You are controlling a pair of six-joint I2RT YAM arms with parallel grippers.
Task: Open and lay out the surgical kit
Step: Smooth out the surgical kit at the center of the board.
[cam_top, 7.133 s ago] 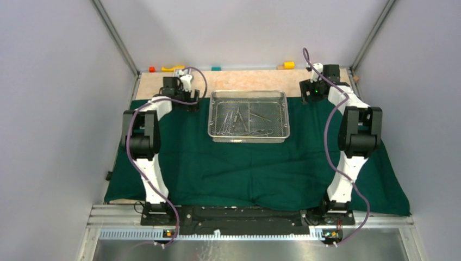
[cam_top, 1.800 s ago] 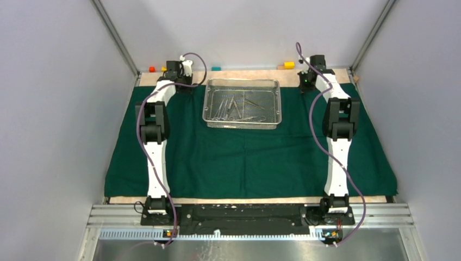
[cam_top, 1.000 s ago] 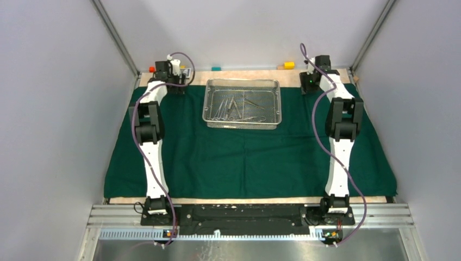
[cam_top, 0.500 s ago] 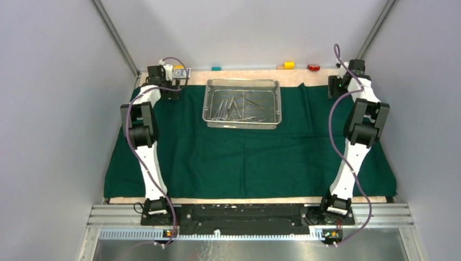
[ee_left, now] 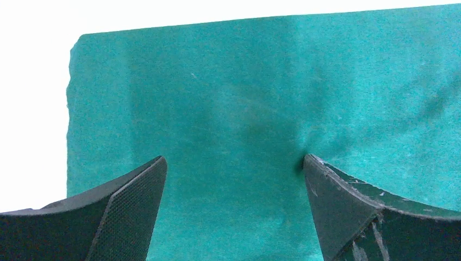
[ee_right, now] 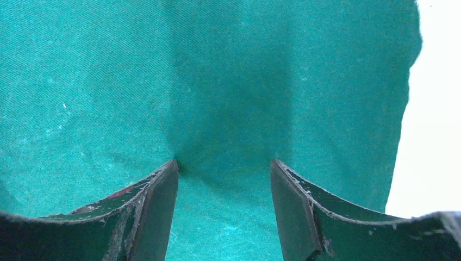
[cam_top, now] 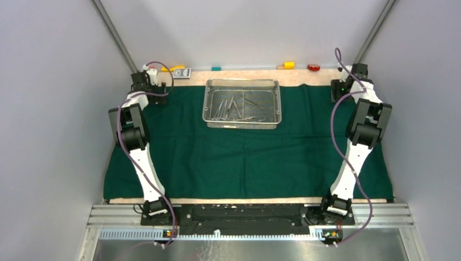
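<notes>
Presses the left gripper point(cam_top: 142, 81) down on the far left corner of the dark green cloth point(cam_top: 244, 157), jaws spread wide, both fingertips point(ee_left: 155, 169) touching the fabric, nothing pinched between them. Shows, in the left wrist view, a small pucker at one fingertip, flat weave between the two, and the cloth's edges just beyond and to one side, with blown-out white past them.

Sets the right gripper point(cam_top: 341, 87) likewise on the far right corner, jaws apart though narrower than the left's, fingertips point(ee_right: 169, 175) resting on the cloth with faint creases fanning out, flat fabric between, no fold taken up. Cloth edge close off one side of these fingers.

Between the two grippers, a little nearer the arm bases than either: the silver wire-mesh tray point(cam_top: 206, 103), standing on the cloth, well apart from both, slim steel instruments point(cam_top: 236, 109) jumbled inside.

Just beyond the grippers: a strip of bare tan tabletop point(cam_top: 244, 77). Along its far edge, a yellow block point(cam_top: 288, 64) and a red block point(cam_top: 313, 67) toward the right gripper, a teal block point(cam_top: 216, 68) beyond the tray, a small dark card-like item point(cam_top: 182, 72) just right of the left gripper.

Back toward the bases: cloth spread smooth over nearly the whole table, near hem just short of the aluminium rail point(cam_top: 250, 215) carrying both arms. Plain grey walls point(cam_top: 54, 109) on three sides, slanted metal posts point(cam_top: 111, 32) in the far corners.
</notes>
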